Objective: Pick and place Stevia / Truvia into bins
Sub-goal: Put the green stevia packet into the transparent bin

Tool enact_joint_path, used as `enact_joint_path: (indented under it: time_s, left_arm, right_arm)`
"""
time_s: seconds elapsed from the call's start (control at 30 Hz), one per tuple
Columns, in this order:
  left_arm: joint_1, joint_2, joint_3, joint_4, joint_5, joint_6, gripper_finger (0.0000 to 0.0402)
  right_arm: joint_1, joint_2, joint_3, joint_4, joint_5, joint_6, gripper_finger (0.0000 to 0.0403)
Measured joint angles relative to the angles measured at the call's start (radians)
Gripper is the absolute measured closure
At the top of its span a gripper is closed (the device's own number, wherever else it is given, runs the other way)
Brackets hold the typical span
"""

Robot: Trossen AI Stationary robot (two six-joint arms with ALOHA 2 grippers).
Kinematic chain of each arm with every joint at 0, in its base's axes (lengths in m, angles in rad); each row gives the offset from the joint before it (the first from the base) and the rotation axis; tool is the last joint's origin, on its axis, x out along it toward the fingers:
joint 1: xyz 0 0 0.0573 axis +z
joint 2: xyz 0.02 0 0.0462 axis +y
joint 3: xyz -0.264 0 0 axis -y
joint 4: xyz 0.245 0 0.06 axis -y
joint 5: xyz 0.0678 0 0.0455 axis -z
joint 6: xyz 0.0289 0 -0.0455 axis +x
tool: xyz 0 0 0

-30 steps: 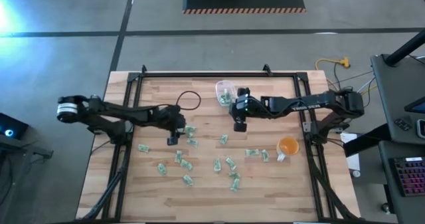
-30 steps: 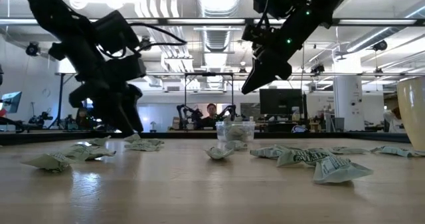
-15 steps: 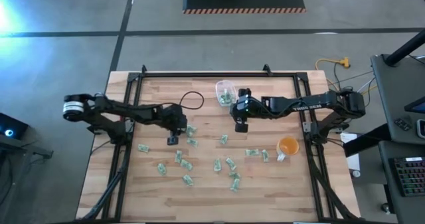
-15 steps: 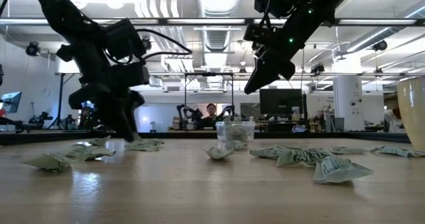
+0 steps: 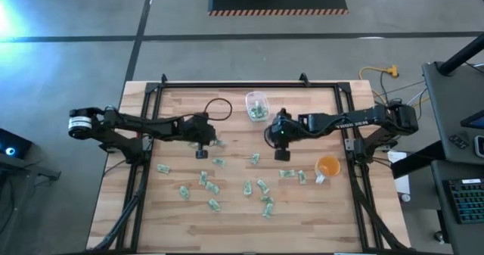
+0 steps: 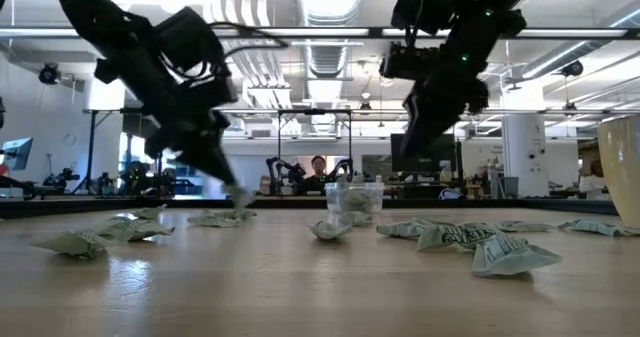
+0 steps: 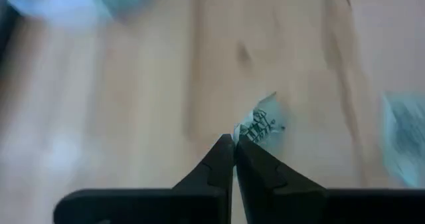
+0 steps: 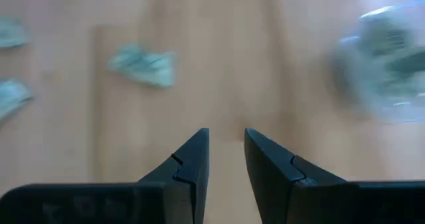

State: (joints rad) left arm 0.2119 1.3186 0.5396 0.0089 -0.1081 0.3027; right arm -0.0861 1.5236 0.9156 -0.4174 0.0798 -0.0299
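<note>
Left gripper (image 7: 234, 143) fingers clenched on a green-and-white packet (image 7: 261, 124). Right gripper (image 8: 226, 144) fingers parted, gripping nothing. Packet print unreadable.

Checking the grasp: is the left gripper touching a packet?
Touching: the left wrist view shows the left gripper shut, pinching a green-and-white packet at its tips.

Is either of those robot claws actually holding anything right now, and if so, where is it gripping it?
The left gripper is shut on a small green-and-white sweetener packet, pinching one edge at its fingertips. The right gripper is open and holds nothing.
</note>
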Motion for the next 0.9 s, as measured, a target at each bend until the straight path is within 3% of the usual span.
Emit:
enact_joint_path:
  time_s: [0.1,0.27,0.47,0.73,0.9]
  left_arm:
    - [0.0,0.001,0.0,0.145,-0.039,0.048,0.0401]
    - [0.006,0.033,0.0,0.424,-0.059,0.174,0.0401]
    - [0.049,0.165,0.051,0.673,-0.059,0.271,0.0401]
    - [0.133,0.434,0.284,0.661,-0.08,0.253,0.0401]
    - [0.181,0.526,0.437,0.494,-0.091,0.175,0.0398]
  right_arm:
    - [0.041,0.002,-0.03,0.011,-0.064,0.012,0.0319]
    - [0.11,0.003,-0.088,0.081,-0.08,0.013,0.0325]
    - [0.148,0.003,-0.108,0.114,-0.08,0.013,0.0328]
    - [0.148,0.003,-0.108,0.145,-0.08,0.013,0.0324]
    - [0.147,0.002,-0.114,0.145,-0.08,0.034,0.0331]
